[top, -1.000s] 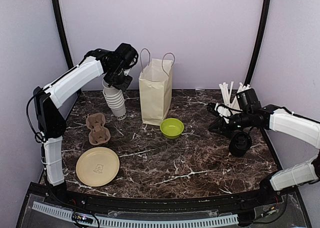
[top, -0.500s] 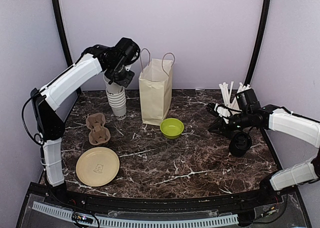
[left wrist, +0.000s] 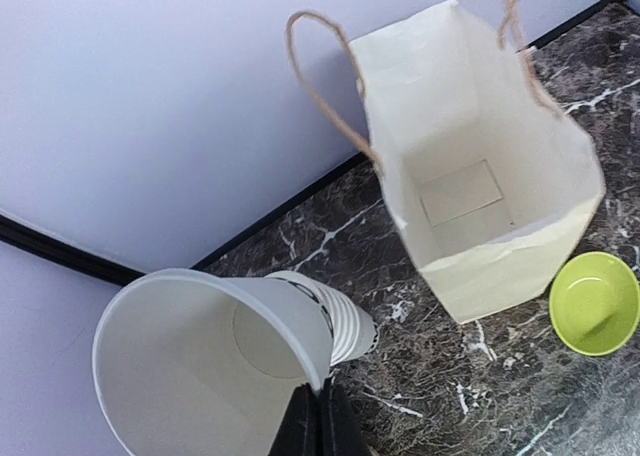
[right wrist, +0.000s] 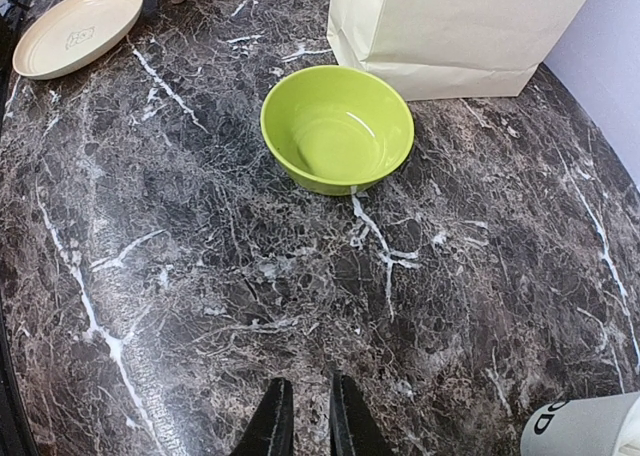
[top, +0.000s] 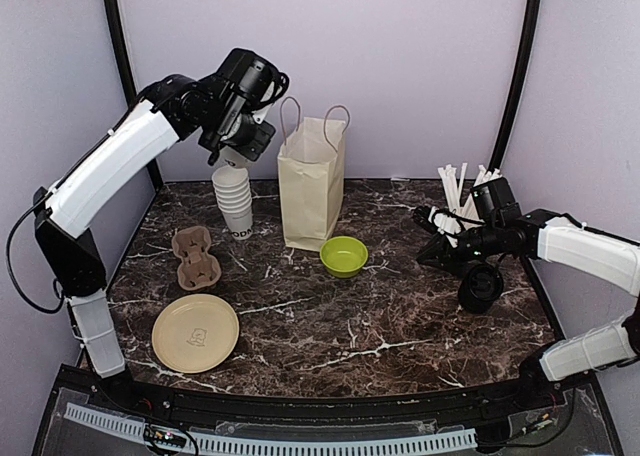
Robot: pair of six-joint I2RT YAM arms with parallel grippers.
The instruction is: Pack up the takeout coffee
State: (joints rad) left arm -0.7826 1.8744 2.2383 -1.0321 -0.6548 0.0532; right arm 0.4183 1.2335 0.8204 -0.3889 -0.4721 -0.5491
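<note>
left jaws pinched tight on the rim of one lidless cup [left wrist: 200, 366], held right above the cup stack [top: 236, 204]; cannot tell if it is clear of the stack. paper bag [left wrist: 480, 166] stands upright, mouth open, just to their right. right jaws a narrow slit apart, gripping nothing, low over the bench [right wrist: 150, 276]. cup of straws sits close at their right, behind the tips, untouched. green bowl [right wrist: 337, 128] lies straight ahead, between them and the bag.

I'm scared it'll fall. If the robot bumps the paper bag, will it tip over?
Probably, yes: the paper bag stands tall and narrow, and it looks empty inside, so likely light. Its thin paper walls would probably bend.
</note>
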